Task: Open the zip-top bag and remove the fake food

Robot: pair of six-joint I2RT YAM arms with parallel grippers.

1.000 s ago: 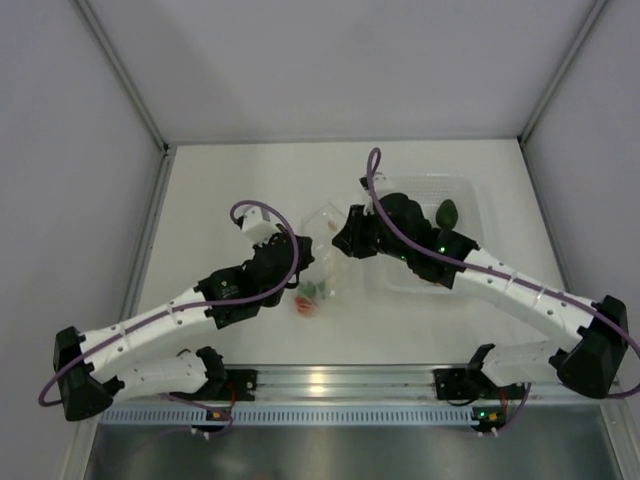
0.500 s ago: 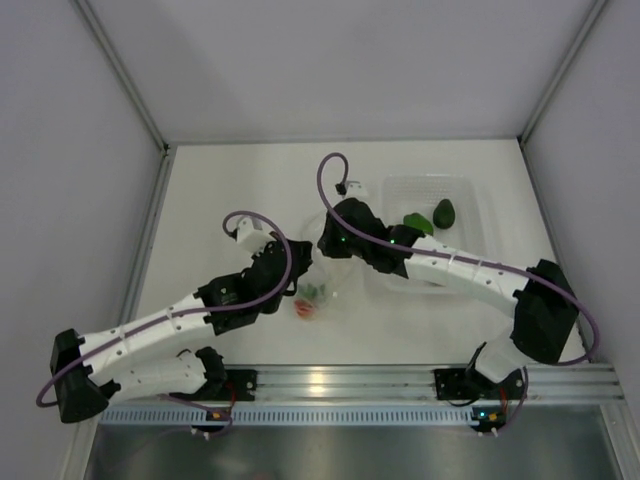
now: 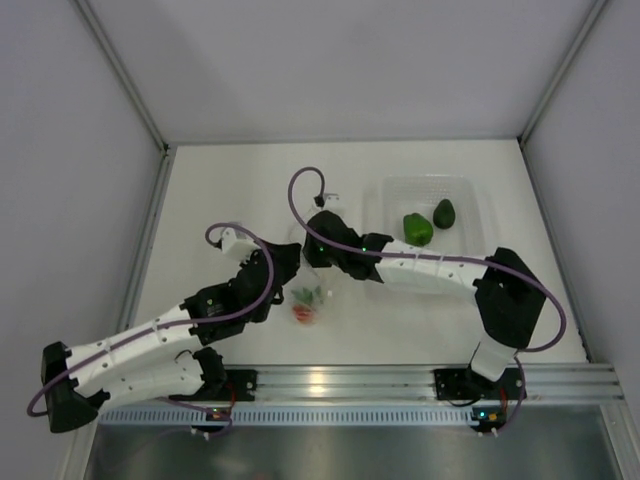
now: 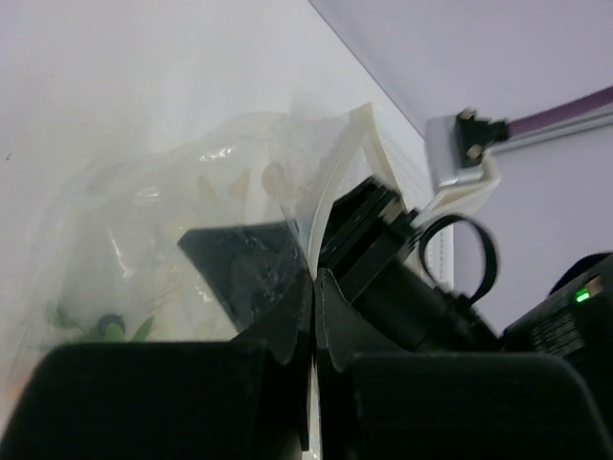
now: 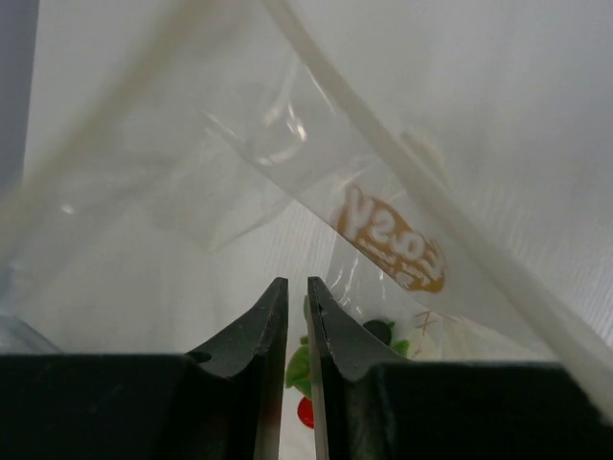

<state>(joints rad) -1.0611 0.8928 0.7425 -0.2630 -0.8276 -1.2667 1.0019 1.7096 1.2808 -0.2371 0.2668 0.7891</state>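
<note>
The zip-top bag [image 3: 312, 292] lies crumpled at the table's middle, between my two grippers. It also shows in the left wrist view [image 4: 182, 201] and the right wrist view [image 5: 287, 144]. Red tomatoes on a green sprig [image 3: 304, 309] are inside it, and show past the right jaws [image 5: 305, 410]. My left gripper [image 3: 284, 266] [image 4: 313, 280] is shut on the bag's edge by the zip strip. My right gripper [image 3: 316, 252] [image 5: 297, 287] is at the bag's mouth, jaws together with a hairline gap, holding nothing. The green pepper [image 3: 417, 229] and the avocado [image 3: 445, 213] lie in the tray. The peach is not in view.
The rigid clear tray [image 3: 395, 190] stands at the back right, just behind the right forearm. White walls close off the table's left, back and right. A metal rail runs along the near edge by the arm bases.
My right gripper moved down and a little left to the bag's mouth. My left gripper, still holding the bag, shifted slightly toward the near edge.
</note>
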